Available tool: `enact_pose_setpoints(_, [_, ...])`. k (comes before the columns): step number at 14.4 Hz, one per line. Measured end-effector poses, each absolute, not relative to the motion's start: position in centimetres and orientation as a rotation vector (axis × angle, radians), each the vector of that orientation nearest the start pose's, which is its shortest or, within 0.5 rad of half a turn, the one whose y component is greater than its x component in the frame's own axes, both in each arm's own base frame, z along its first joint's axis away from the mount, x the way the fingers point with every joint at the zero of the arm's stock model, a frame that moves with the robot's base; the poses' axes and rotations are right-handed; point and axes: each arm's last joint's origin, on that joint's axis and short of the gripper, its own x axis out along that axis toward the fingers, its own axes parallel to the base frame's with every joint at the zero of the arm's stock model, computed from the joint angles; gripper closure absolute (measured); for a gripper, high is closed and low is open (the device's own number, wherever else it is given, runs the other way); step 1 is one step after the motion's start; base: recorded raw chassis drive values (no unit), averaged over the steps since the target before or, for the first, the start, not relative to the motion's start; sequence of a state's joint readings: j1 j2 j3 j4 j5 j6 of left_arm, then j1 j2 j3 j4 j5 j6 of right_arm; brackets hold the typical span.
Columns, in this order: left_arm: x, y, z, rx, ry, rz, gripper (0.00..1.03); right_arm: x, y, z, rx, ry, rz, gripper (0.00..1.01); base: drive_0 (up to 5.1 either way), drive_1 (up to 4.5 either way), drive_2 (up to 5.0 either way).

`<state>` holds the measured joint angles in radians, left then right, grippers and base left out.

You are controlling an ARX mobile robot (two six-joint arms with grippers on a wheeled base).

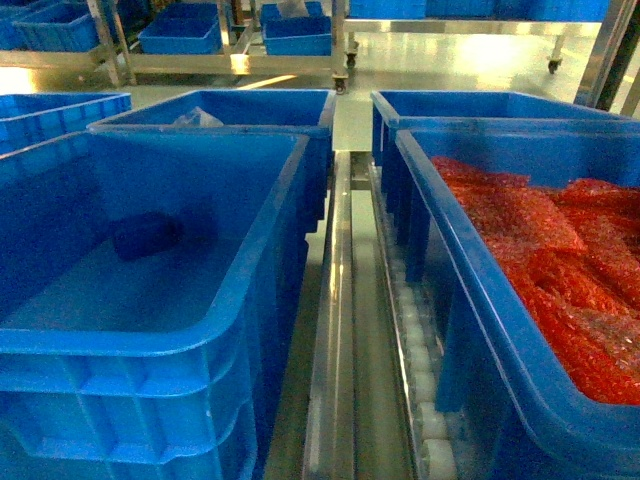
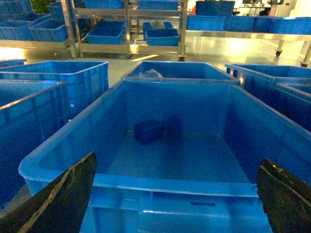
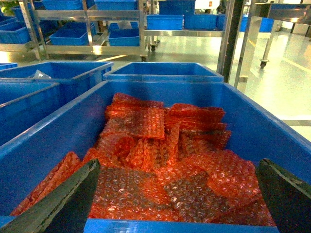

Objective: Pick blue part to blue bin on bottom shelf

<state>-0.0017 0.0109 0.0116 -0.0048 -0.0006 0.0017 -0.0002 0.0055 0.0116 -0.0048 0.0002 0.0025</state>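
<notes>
Risk of missing the blue part [image 2: 148,131] near the blue bin's [image 2: 160,182] far wall, or snagging that rim: left gripper [image 2: 177,191] wide open, empty; right gripper [image 3: 175,194] likewise.

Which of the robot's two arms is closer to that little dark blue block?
Left. Its open end effector is in front of the bin holding the blue block; the right end effector is in front of the red packets.

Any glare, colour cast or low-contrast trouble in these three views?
Head view: heavy blue cast, blown-out floor glare at top; the blue part barely separates from the blue bin. Left wrist view: part clearer, floor highlights clipped. Right wrist view: best colour, red packets sharp, claw fingers dark at the bottom corners.
</notes>
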Motion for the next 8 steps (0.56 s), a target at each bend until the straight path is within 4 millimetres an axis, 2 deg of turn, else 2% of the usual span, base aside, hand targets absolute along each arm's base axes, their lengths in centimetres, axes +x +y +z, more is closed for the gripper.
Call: enact_pose_setpoints(8, [9.77,-0.02,16.61,0.002,0.004,-0.002,0.05,9.73,0.0,16.66,0.002,-0.001,0.0,0.03,0.0,0.0,0.0])
